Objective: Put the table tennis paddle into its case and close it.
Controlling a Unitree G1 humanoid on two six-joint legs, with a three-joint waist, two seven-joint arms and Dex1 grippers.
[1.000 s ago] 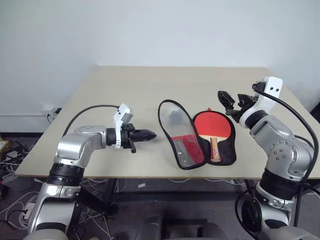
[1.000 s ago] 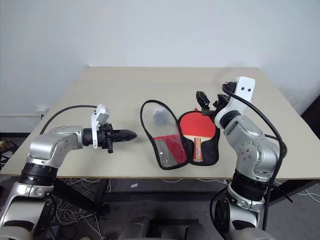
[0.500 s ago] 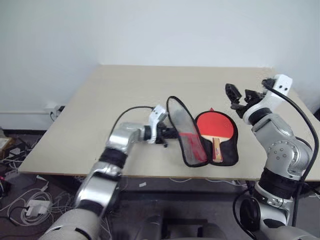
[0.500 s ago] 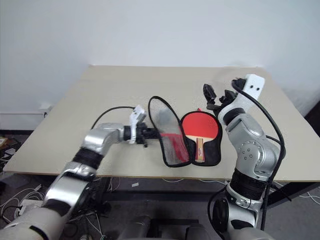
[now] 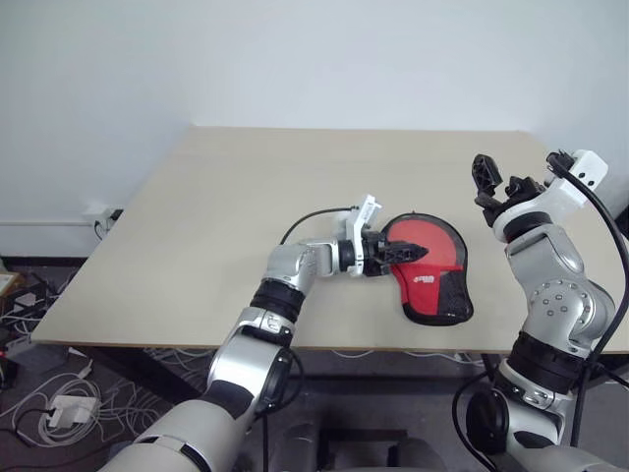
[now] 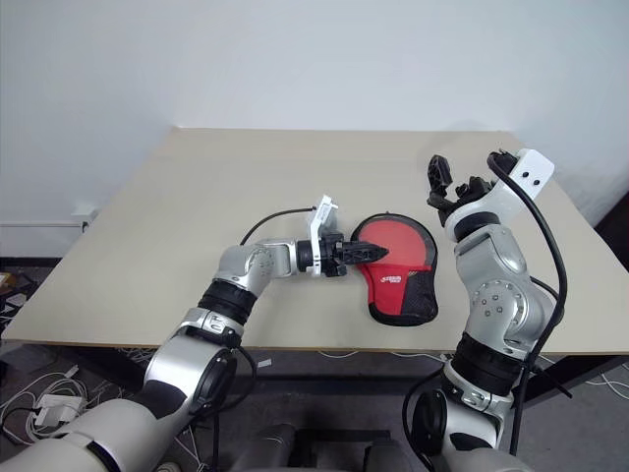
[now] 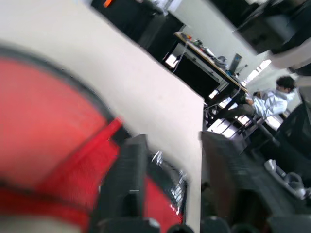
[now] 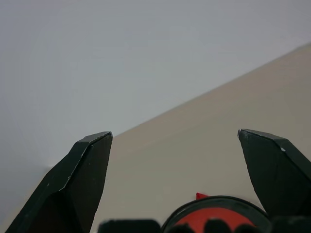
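The case (image 5: 432, 273) lies folded shut near the table's front edge, red side up, with its black lower end toward me and a small white logo. The table tennis paddle shows through the folded lid's clear panel. My left gripper (image 5: 413, 253) reaches in from the left and hovers over the case's left rim. Its fingers (image 7: 121, 184) stand apart in the left wrist view, with the red cover (image 7: 43, 126) below them. My right gripper (image 5: 501, 182) is raised to the right of the case and behind it, open with nothing between its fingers (image 8: 73, 184).
The beige table (image 5: 246, 197) stretches bare to the left and behind the case. Its front edge runs just below the case. A white wall stands behind. In the left wrist view, desks and a seated person (image 7: 272, 102) are far off.
My left gripper swept right and flipped the case's clear-panelled lid over the paddle, so the case now lies shut. Its fingers have parted. My right gripper drifted slightly right, still open.
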